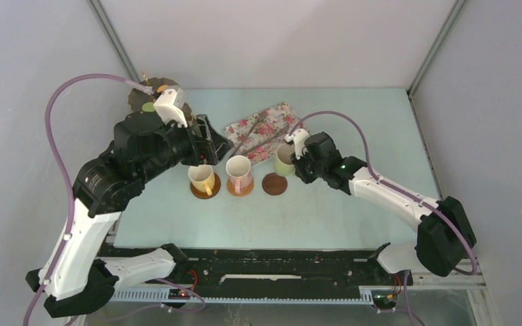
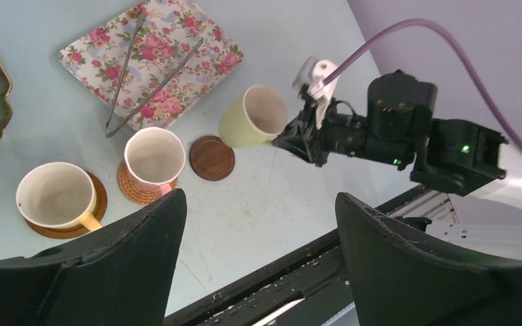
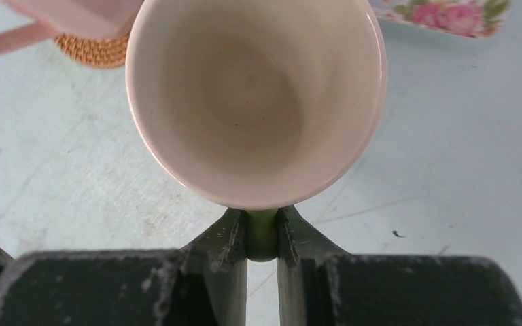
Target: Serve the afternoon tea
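A: At mid-table, near row L→R: yellow mug on a brown coaster, pink mug on a woven coaster, then a bare dark coaster. We log both mugs upright and empty.

B: And the green mug?

A: Just beyond the bare dark coaster, beside the near edge of the flowered tray. It's tilted and not on the coaster. We can't tell whether its base touches the table.

B: R gripper?

A: Clamped on the green mug's handle. Wrist view shows both fingers pinching the green loop, w/ the cup rim right above them.

B: L gripper?

A: Spread wide, nothing btwn the fingers. In the overhead view we see it hanging high above the table.

B: Other items?

A: Metal tongs lie across the flowered tray. The dark scalloped stand sits at the far-L corner, mostly hidden behind the L arm. There's a small green bit on it, too small for us to ID.
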